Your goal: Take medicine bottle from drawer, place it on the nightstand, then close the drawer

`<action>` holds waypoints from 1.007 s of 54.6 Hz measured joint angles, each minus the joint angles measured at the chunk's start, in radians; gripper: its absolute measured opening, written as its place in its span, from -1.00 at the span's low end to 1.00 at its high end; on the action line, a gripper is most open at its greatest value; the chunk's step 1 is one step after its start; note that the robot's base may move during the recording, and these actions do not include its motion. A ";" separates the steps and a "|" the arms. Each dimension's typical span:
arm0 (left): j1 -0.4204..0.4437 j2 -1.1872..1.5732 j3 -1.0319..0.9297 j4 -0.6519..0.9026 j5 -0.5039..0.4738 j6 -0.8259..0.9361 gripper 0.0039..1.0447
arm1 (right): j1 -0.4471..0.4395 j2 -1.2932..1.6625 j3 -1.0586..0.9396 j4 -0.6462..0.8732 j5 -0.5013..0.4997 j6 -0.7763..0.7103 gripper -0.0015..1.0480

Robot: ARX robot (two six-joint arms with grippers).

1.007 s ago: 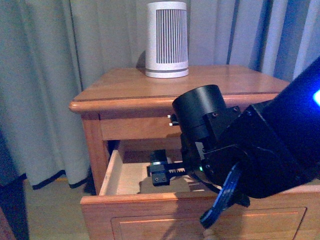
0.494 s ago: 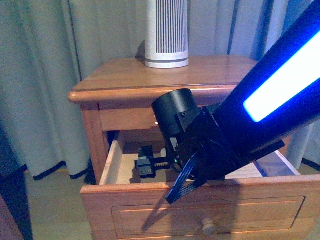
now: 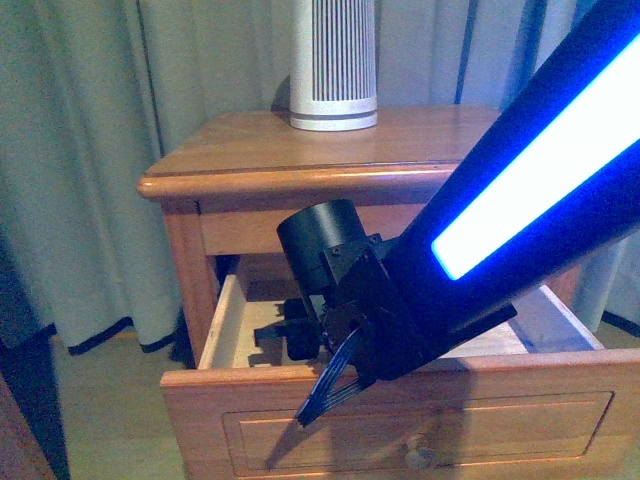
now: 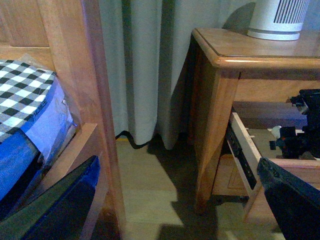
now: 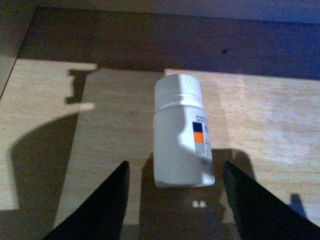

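Note:
The medicine bottle [image 5: 180,135], small and white with a white cap and an orange-and-dark label, rests on the pale floor of the open drawer [image 5: 60,125]. My right gripper [image 5: 175,200] is open, with its fingers either side of the bottle's base and not touching it. In the front view the right gripper [image 3: 290,335] reaches down into the drawer [image 3: 400,420] of the nightstand [image 3: 300,150], and the arm hides the bottle. My left gripper [image 4: 177,205] is open and empty, low beside the nightstand [image 4: 220,110], above the floor.
A tall white ribbed device [image 3: 333,60] stands at the back of the nightstand top. Grey curtains [image 3: 90,150] hang behind. A wooden bed frame [image 4: 95,100] with checkered bedding [image 4: 20,90] is close to my left gripper. The lower drawer [image 4: 227,175] is open.
My right arm has pushed further left and deeper into the open drawer, and now covers more of the drawer's inside in the front view.

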 joint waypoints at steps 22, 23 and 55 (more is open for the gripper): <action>0.000 0.000 0.000 0.000 0.000 0.000 0.87 | -0.007 0.010 0.000 0.027 0.005 -0.030 -0.44; 0.000 0.000 0.000 0.000 0.000 0.000 0.87 | -0.007 0.010 0.000 0.027 0.005 -0.030 -0.44; 0.000 0.000 0.000 0.000 0.000 0.000 0.87 | -0.049 -0.240 -0.162 -0.071 0.035 -0.005 -0.44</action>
